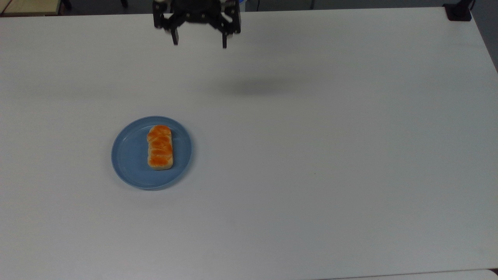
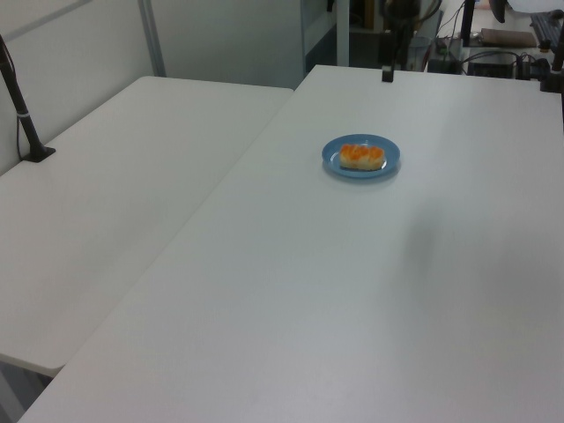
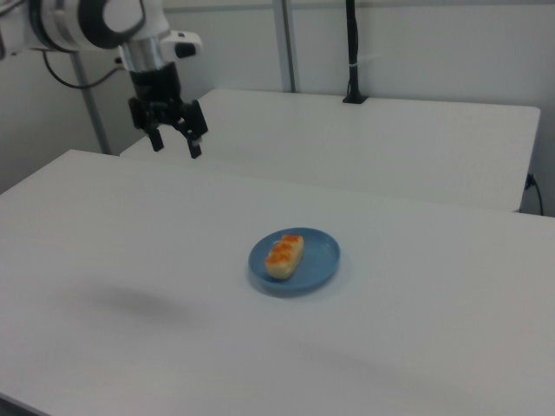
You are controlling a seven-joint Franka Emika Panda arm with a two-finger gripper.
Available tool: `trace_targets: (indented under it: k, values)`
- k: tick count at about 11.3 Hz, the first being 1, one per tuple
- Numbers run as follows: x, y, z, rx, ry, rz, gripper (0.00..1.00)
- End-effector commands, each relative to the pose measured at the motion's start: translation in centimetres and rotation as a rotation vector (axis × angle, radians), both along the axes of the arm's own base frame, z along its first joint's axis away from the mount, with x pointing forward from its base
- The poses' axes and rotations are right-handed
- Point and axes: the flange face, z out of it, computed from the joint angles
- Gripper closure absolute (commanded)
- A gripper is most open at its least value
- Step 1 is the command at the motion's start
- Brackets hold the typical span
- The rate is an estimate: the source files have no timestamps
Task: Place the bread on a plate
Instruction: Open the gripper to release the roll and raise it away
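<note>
The bread (image 1: pixel 160 147) lies flat on the plate (image 1: pixel 128 155), slightly right of its middle in the top view, on the white table (image 1: pixel 311 155), while the gripper (image 1: pixel 199 42) hangs well apart above the far edge, jaws open and empty.

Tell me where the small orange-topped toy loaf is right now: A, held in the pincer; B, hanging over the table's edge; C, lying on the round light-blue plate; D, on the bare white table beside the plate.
C: the small orange-topped toy loaf lies on the round light-blue plate, while the open pincer hangs empty, far off.
</note>
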Motion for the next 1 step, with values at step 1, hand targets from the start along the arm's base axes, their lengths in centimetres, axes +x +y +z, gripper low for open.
trace_targets:
  k: [1]
  values:
    - [-2.57,0.35,1.65,0.013,-0.001,-0.019,0.00]
